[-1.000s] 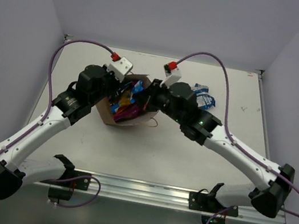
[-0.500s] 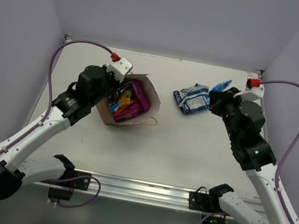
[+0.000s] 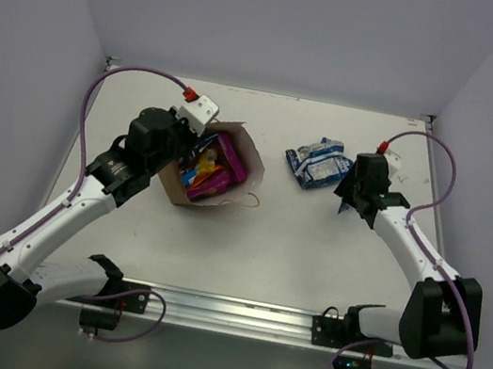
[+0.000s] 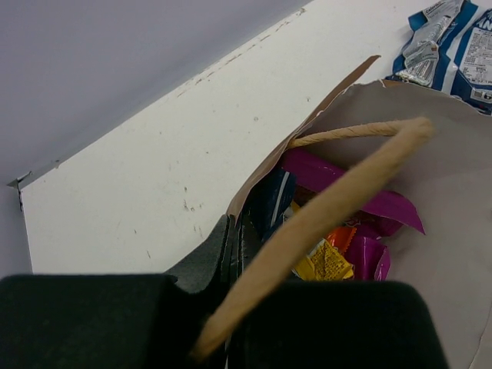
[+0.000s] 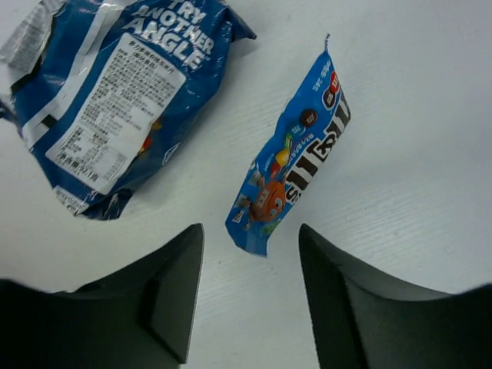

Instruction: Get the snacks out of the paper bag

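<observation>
The brown paper bag [image 3: 242, 167] stands open at centre left, with snacks inside: magenta pouches [image 4: 347, 190], a yellow packet [image 4: 327, 262], an orange one [image 4: 343, 236] and a dark blue one [image 4: 272, 197]. My left gripper [image 3: 188, 147] is shut on the bag's rim [image 4: 306, 132], and the pale loop handle [image 4: 338, 201] crosses in front of its fingers [image 4: 209, 254]. My right gripper [image 5: 250, 231] is open above the table at the right. A blue bar [image 5: 296, 157] lies free just beyond its fingertips. The blue-white packet [image 5: 108, 100] lies left of it [image 3: 319, 162].
White walls close in the table [image 3: 312, 244] at the back and on both sides. Purple cables arc over both arms. A metal rail [image 3: 224, 312] runs along the near edge between the arm bases.
My right gripper has gone from the bag's mouth to the right side with the blue bar, then opened and let it go beside the blue-white packet. The left arm has not moved.
</observation>
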Motion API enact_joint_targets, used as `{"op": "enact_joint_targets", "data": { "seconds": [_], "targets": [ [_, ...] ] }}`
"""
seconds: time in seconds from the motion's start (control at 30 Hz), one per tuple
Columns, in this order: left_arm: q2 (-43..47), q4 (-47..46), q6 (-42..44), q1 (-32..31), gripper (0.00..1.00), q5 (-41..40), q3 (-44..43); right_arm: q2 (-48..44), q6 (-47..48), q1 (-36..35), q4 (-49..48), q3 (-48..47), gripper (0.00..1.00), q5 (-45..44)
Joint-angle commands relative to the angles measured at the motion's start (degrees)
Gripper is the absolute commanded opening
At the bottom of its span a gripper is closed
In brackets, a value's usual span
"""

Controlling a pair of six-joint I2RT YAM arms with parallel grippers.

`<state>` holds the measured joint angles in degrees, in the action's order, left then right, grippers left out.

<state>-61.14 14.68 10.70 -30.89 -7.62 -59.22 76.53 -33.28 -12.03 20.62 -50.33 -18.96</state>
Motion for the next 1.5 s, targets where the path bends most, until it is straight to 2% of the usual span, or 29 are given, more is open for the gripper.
{"op": "enact_joint_targets", "data": {
  "seconds": [0.0,0.07,0.13,0.33,0.4,0.6,0.73,0.9,1.17,1.47],
  "targets": [
    [1.20,-1.23,0.81,-0.31,0.00,1.38,-1.34,-4.98,2.78,-2.98,0.54,-4.50,0.58,1.99],
    [1.20,-0.97,0.73,-0.22,0.00,1.12,-1.34,-9.28,2.78,-5.71,1.78,-6.35,0.74,3.57],
    [1.47,-0.18,1.16,-0.31,0.00,0.59,-1.42,-12.61,1.73,-11.50,4.07,-9.95,0.77,3.58],
    [1.82,1.49,1.87,-0.22,0.00,0.15,-2.04,-12.64,-5.04,-27.24,1.01,-19.01,0.77,12.36],
    [2.17,1.67,1.96,-0.22,0.00,0.32,-2.21,-9.22,-5.83,-32.67,-1.89,-22.08,0.76,13.15],
    [2.52,2.02,0.82,-0.31,0.00,2.08,-2.83,3.42,-9.26,-40.86,-3.13,-30.17,0.72,17.91],
    [2.61,2.02,-0.24,-0.39,0.00,3.05,-2.39,8.19,-12.07,-43.16,-5.32,-29.05,0.67,18.26],
    [2.96,2.20,-2.34,-1.01,0.00,4.10,-1.86,10.30,-17.26,-43.95,-13.31,-20.80,0.66,14.74],
    [3.66,2.37,-4.81,-3.56,0.00,4.54,-1.51,12.67,-20.68,-43.95,-23.07,-15.95,0.66,8.33],
    [2.61,2.55,-5.69,-3.82,0.00,4.45,-1.42,17.77,-22.62,-43.95,-23.26,-17.70,0.64,5.43]
  ]
}}
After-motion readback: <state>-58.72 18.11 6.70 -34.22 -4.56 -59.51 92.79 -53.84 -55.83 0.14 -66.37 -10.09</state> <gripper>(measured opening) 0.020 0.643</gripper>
